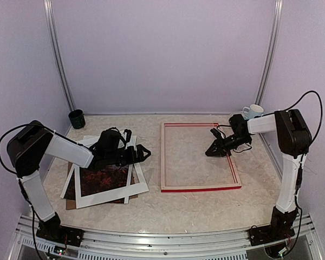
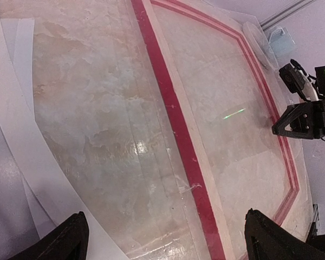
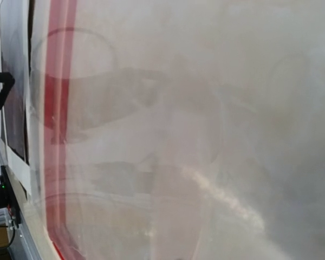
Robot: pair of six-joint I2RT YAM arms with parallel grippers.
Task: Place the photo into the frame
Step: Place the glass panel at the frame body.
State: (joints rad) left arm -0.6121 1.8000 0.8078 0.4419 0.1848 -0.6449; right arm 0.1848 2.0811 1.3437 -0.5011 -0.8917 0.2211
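Observation:
The photo [image 1: 102, 176] lies at the left in a pile, its dark reddish part showing through the cut-out of a white mat [image 1: 105, 197] on top of it. The frame [image 1: 200, 188], red-edged with a pale wood back, lies flat at centre right; its left rail also shows in the left wrist view [image 2: 170, 103]. My left gripper [image 1: 144, 153] is open and empty, low over the pile's right edge, its fingers [image 2: 70, 241] spread wide. My right gripper [image 1: 214, 152] hovers over the frame's inner area near its right rail and is nearly closed; its fingers are hidden in the blurred right wrist view.
A brown backing board [image 1: 70, 203] pokes out under the pile. A dark green cup [image 1: 76, 118] stands at back left and a white mug [image 1: 253, 111] at back right. Faint edges of a clear sheet [image 2: 168, 179] show between the pile and the frame.

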